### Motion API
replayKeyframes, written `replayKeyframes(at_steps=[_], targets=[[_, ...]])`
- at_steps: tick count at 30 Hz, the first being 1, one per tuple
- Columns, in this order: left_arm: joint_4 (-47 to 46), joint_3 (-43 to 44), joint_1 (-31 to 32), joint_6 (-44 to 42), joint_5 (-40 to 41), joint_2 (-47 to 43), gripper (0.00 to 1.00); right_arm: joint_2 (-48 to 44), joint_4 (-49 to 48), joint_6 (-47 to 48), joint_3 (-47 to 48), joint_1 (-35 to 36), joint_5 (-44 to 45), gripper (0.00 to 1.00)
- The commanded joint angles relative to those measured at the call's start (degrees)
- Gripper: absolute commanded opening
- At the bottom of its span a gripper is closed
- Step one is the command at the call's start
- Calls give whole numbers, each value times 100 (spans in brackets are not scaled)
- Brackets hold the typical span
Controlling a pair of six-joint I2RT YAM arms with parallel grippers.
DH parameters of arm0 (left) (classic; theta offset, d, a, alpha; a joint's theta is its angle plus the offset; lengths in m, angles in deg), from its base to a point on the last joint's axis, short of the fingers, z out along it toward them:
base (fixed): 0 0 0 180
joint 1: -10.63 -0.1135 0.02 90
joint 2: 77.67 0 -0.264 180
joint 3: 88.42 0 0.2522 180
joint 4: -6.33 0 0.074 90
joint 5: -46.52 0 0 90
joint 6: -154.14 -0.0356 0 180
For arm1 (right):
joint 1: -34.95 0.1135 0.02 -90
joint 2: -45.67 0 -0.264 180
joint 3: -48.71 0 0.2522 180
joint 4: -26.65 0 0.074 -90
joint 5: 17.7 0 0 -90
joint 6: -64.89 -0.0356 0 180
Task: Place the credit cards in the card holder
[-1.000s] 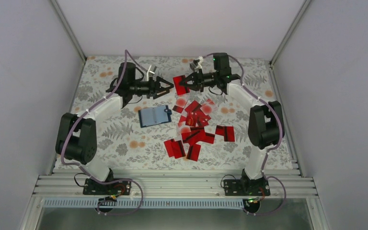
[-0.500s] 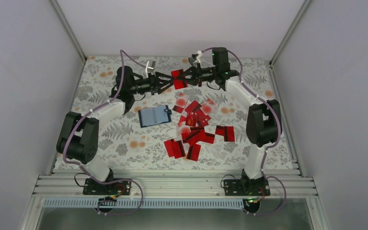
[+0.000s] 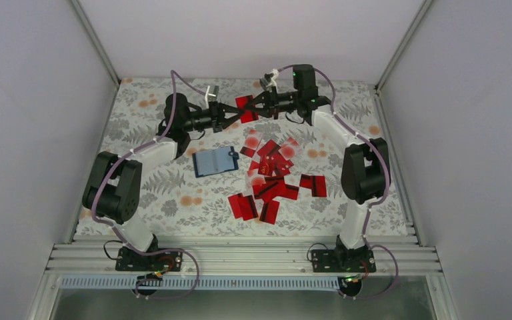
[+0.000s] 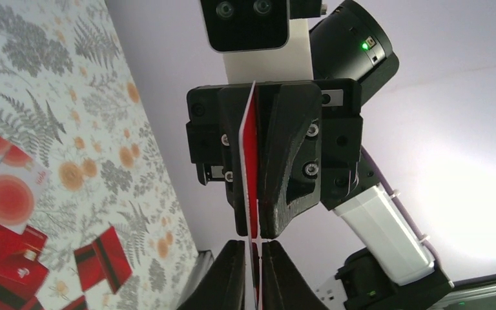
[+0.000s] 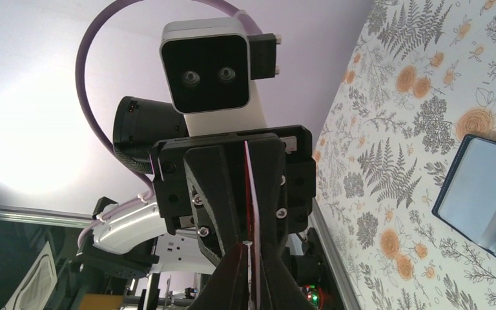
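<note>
One red credit card (image 3: 245,109) hangs in the air over the back of the table, pinched from both sides. My left gripper (image 3: 237,116) is shut on its left end and my right gripper (image 3: 253,109) is shut on its right end. The left wrist view has the card edge-on (image 4: 250,161) between my own fingertips (image 4: 253,245) and the right gripper's fingers (image 4: 284,161). From the right wrist it is a thin line (image 5: 250,194) above my jaws (image 5: 250,253). The navy card holder (image 3: 214,161) (image 5: 484,197) lies flat on the table. Several more red cards (image 3: 271,177) lie in a heap to its right.
The floral tablecloth (image 3: 167,187) covers the table between grey side walls. Loose red cards (image 4: 103,258) spread from the table's middle toward the front, the nearest ones (image 3: 252,207) close to the front rail (image 3: 240,257).
My left gripper moved right onto the raised card and closed on it. The right gripper kept its hold and lifted the card slightly back and left.
</note>
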Motion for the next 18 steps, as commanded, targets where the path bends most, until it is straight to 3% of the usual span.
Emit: replayKeyframes(at_steps=[1, 7, 9, 11, 12, 15, 18], targets=[[-228, 98, 0, -13, 29, 82, 4, 93, -166, -130, 187, 82, 18, 4], [118, 70, -34, -282, 58, -18, 2, 121, -27, -50, 358, 91, 26, 4], [509, 43, -103, -563, 61, -128, 2, 235, 613, 386, 653, 91, 69, 22], [1216, 34, -218, -1079, 58, -286, 2, 384, 1495, 1153, 1015, 76, 255, 56], [1779, 54, -298, -1489, 85, -379, 2, 442, 1855, 1411, 1130, 66, 361, 65], [3320, 33, -548, -2726, 311, -699, 2, 476, 2322, 1770, 1071, 56, 600, 72], [4139, -350, -873, -3530, 450, -1096, 3, 411, 2226, 1831, 655, 85, 737, 72]])
